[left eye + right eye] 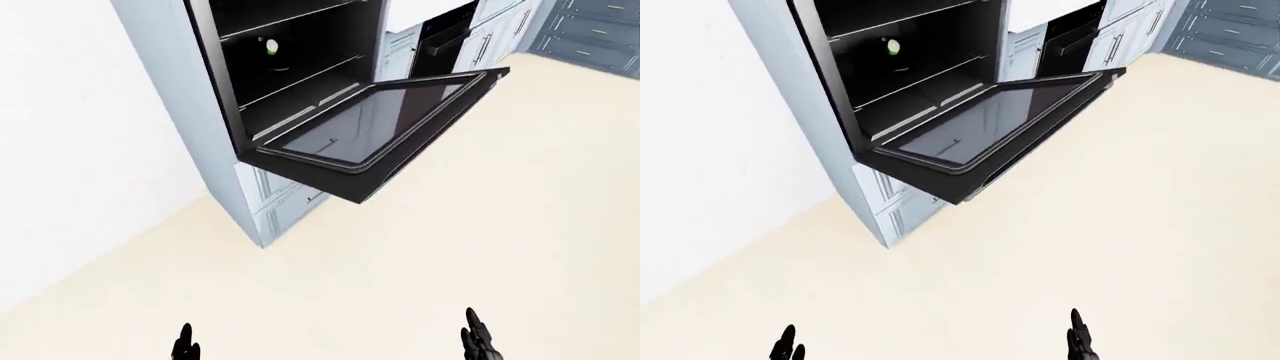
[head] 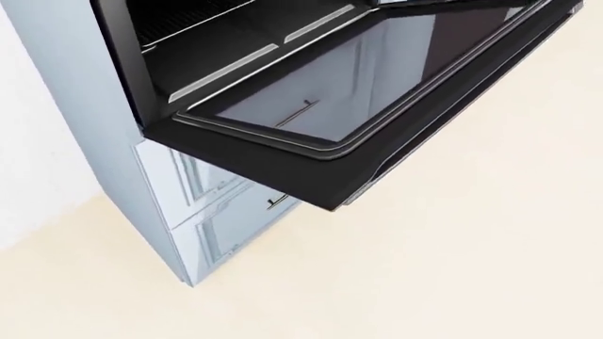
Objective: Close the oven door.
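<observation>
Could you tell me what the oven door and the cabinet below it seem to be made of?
Oven door: glossy dark glass pane, judging by the cabinet handle showing in it, in a black frame, perhaps metal. Cabinet: pale blue painted panels, probably wood, matte.

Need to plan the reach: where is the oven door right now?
In the left-eye view the oven door hangs partly open, tilted up, upper middle, below the oven cavity and above the pale drawers.

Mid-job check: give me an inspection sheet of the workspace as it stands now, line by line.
Surface: pale floor, bare between the robot and the oven.
Job's things: oven door hangs partly open, tilted up; oven racks exposed.
Clutter: small green-white thing inside the oven, too small to identify.
Hands: left hand and right hand only fingertips at the bottom edge, apart from the door.
Cables: nothing seen.
Surroundings: pale blue cabinets, white wall.
</observation>
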Robot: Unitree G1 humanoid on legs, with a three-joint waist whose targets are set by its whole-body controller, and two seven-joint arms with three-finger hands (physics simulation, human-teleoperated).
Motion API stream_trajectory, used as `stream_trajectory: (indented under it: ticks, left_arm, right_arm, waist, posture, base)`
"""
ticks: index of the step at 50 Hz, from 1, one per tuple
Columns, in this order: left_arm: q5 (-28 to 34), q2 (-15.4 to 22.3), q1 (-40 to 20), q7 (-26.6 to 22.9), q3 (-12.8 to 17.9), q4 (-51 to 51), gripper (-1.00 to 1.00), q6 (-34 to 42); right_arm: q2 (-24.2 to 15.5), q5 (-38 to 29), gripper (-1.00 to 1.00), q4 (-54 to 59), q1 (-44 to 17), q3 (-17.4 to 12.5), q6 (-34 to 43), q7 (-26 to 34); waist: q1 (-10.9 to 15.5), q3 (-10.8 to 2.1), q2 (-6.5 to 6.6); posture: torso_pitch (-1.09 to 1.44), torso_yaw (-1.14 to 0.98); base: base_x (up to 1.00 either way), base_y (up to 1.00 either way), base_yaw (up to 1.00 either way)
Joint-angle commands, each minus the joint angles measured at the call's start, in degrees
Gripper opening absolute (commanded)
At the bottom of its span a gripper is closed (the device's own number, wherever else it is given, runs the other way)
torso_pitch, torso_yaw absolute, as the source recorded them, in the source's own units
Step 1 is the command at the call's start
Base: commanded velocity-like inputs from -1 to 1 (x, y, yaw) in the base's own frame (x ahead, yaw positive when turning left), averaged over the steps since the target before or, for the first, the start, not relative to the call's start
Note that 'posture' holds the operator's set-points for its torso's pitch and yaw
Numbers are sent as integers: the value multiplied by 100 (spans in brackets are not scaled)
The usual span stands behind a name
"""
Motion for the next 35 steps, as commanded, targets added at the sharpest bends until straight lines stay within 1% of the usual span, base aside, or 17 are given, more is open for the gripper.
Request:
stream_trajectory:
  ticks: [1, 3, 5, 6, 7, 11, 15, 17, 19, 20, 21, 25, 29, 31, 33, 34, 35]
  left_arm:
    - [-36, 96, -33, 0, 41, -98, 100, -167]
    - [-41, 100, -26, -9, 48, -98, 100, -166]
    - [-45, 104, -31, -9, 52, -100, 100, -163]
    - [-46, 105, -38, -11, 50, -102, 100, -161]
    - [-50, 106, -41, -12, 52, -102, 100, -158]
    - [-57, 109, -33, -18, 56, -101, 100, -157]
    - [-61, 104, -33, -20, 52, -102, 100, -161]
    - [-67, 106, -30, -23, 55, -101, 100, -161]
    - [-57, 103, -29, -9, 47, -99, 100, -161]
    - [-59, 99, -38, -10, 46, -103, 100, -158]
    - [-60, 96, -40, -11, 45, -103, 100, -158]
    - [-73, 103, -22, -28, 54, -101, 100, -170]
    - [-75, 99, -36, -23, 49, -103, 100, -164]
    - [-84, 102, -23, -37, 57, -100, 100, -170]
    - [-88, 110, -22, -31, 60, -100, 100, -171]
    - [-90, 110, -23, -33, 61, -100, 100, -169]
    - [-86, 107, -25, -31, 56, -100, 100, -170]
  right_arm:
    - [-38, 22, 100, -114, -48, -13, -187, 47]
    - [-39, 16, 100, -110, -47, -8, -193, 48]
    - [-37, 12, 100, -108, -51, -4, -190, 46]
    - [-37, 14, 100, -111, -56, -5, -186, 53]
    - [-38, 13, 100, -112, -58, -4, -186, 49]
    - [-40, 6, 100, -108, -40, -3, -198, 52]
    - [-31, -2, 100, -113, -48, 6, -199, 37]
    - [-30, -6, 100, -108, -47, 7, -199, 38]
    - [-32, -5, 100, -108, -47, 5, -195, 43]
    - [-40, 0, 100, -116, -52, 3, -187, 54]
    - [-42, 6, 100, -118, -57, -1, -184, 60]
    - [-36, 4, 100, -112, -44, 2, -207, 66]
    - [-37, 22, 100, -109, -40, -8, -208, 91]
    - [-35, 35, 100, -108, -42, -16, -188, 92]
    - [-13, 94, 100, -119, -46, -38, -145, 154]
    - [-10, 104, 100, -120, -49, -35, -139, 166]
    - [-6, 144, 100, -122, -60, -50, -114, 198]
  waist:
    - [9, -42, -7]
    - [0, -12, 117]
    - [-5, -6, 344]
    - [-16, 19, 337]
    - [14, 31, 209]
    - [37, 42, 212]
    - [40, 79, 28]
    - [50, 66, -137]
    - [42, -10, -444]
    - [38, -20, -422]
    - [-28, 16, -292]
    - [-49, 39, -226]
    - [-35, 82, -6]
    - [-39, 86, 197]
    - [-8, -43, 565]
    - [44, 35, 199]
    - [18, 39, 287]
  posture:
    - [0, 0]
    - [0, 0]
    - [0, 0]
    - [0, 0]
    - [0, 0]
    - [0, 0]
    - [0, 0]
    - [0, 0]
    - [0, 0]
    - [0, 0]
    - [0, 0]
    - [0, 0]
    - [0, 0]
    - [0, 0]
    - [0, 0]
    - [0, 0]
    - [0, 0]
  base:
    - [12, 0, 0]
    - [12, 0, 0]
    - [12, 0, 0]
    - [13, 0, 0]
    - [13, 0, 0]
    - [14, 0, 0]
    - [14, 0, 0]
    - [13, 0, 0]
    - [13, 0, 0]
    - [14, 0, 0]
    - [14, 0, 0]
    - [14, 0, 0]
    - [13, 0, 0]
    - [13, 0, 0]
    - [14, 3, 0]
    - [13, 7, 0]
    - [14, 12, 0]
